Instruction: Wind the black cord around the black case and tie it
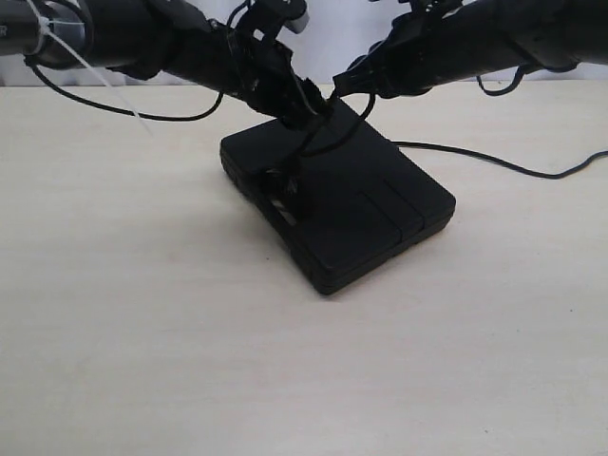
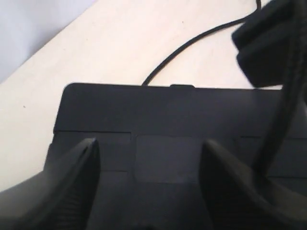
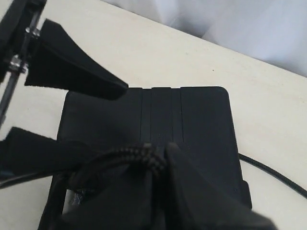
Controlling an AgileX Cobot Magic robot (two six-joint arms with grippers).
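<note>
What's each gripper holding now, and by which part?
The right gripper pinches the black cord on a braided stretch above the black case; left gripper is open, empty.

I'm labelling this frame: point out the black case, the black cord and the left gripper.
black case (image 1: 380, 204), exterior view, bare lid
black cord (image 3: 136, 154), right wrist view, braided stretch
left gripper (image 2: 149, 146), left wrist view, midway between its open fingertips

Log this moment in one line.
left jaws: open over black case | right jaws: shut on black cord
</note>
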